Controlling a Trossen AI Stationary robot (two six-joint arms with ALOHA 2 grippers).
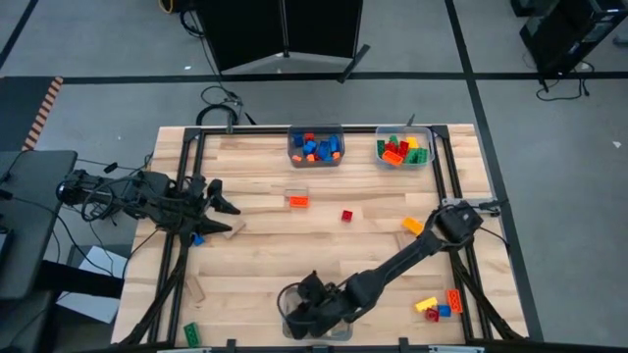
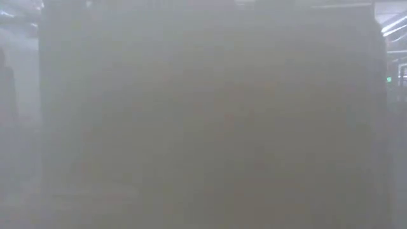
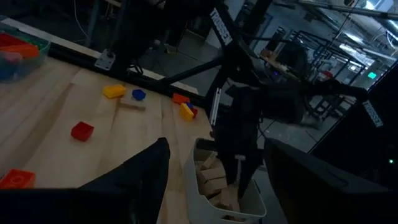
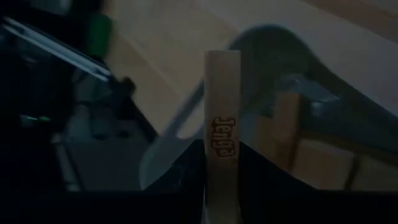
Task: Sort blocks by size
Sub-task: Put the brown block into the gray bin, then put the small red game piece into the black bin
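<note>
While the right end effector (image 4: 222, 214) clamps a wooden block (image 4: 222, 124) reading "Jenga", the left (image 1: 224, 216) apparently gapes wide.

Far edge of worktop (image 1: 255, 245): two bins (image 1: 315, 147) side by side, blocks (image 1: 403, 149) inside.
Near edge: third bin (image 3: 217, 193), right end effector (image 3: 239, 177) above it.
Left side: left end effector (image 1: 224, 216).
</note>
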